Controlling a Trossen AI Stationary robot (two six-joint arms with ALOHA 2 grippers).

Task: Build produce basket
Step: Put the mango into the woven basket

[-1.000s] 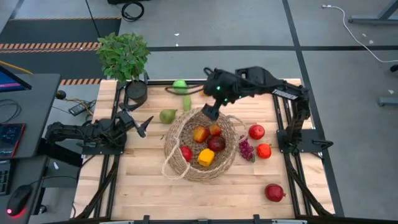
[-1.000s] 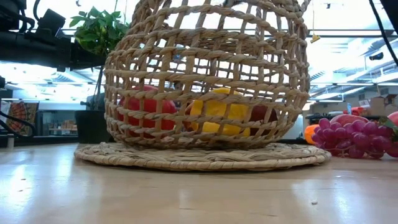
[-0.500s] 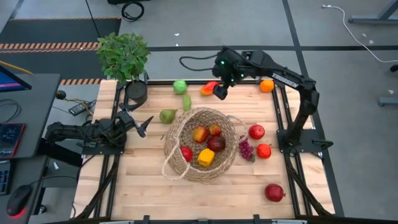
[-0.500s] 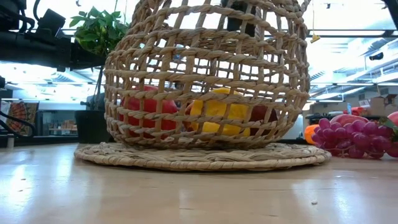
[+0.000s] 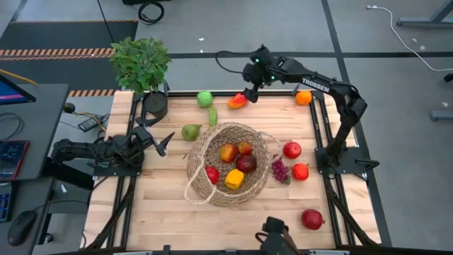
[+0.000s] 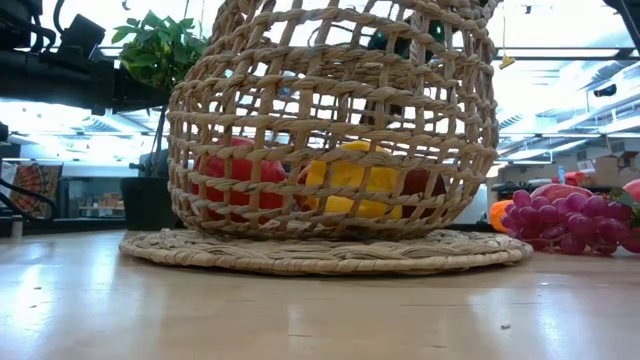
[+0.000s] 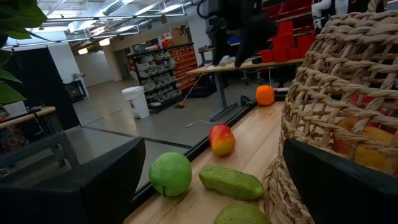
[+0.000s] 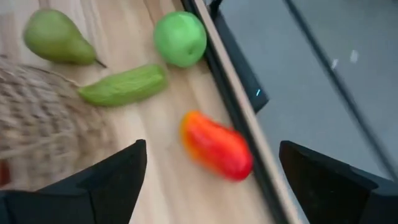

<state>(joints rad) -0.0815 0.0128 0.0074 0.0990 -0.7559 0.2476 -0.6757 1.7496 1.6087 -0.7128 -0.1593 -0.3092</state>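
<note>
A: Hovering at the upper middle of the high view, the right pincer hangs with its fingers spread wide and nothing between them, just beside the red-orange mango at the desk's far edge.

B: So that fruit looks like the next pick?

A: I'd judge so. Its own wrist view shows the mango centred between the two fingers, so the next move calls for a drop around it, a close, then a carry to the basket in the middle of the frame, which already holds several pieces.

B: And the other arm?

A: The left pincer waits at centre left, fingers also apart, empty.

B: Anything in the way?

A: The mango lies close to the desk's rim, so a clumsy nudge could roll it off. Left of it sit a green apple, a green cucumber-like piece and a pear, all apart from it. An orange sits upper right; grapes and red fruits lie right of the basket. The potted plant stands upper left, well clear.
</note>
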